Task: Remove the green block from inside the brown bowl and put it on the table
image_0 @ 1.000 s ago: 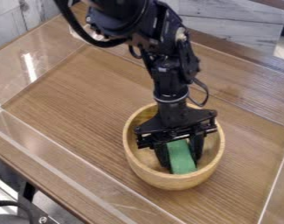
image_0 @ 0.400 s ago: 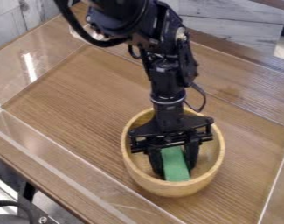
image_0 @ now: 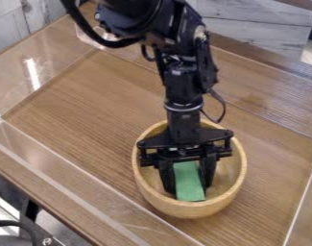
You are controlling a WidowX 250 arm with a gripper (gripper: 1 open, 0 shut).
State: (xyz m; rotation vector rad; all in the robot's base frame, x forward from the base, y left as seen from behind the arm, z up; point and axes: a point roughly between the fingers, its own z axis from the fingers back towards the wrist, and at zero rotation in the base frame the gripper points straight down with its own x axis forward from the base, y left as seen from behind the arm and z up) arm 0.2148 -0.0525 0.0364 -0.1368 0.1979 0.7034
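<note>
My pincer (image_0: 185, 165) was clamped on the green block (image_0: 188, 183) inside the brown bowl (image_0: 152, 188), lower right of frame.

upper end of the green block (image_0: 189, 183) hidden behind the gripper (image_0: 184, 165), so the exact contact between fingers and block not discernible. inner floor and near inner wall of the brown bowl (image_0: 158, 195) concealed by its own front rim and by the gripper. arm (image_0: 156, 29) cut off by the top edge, table (image_0: 82, 106) cut off at all sides, dark items at lower left too cropped to identify.
</note>
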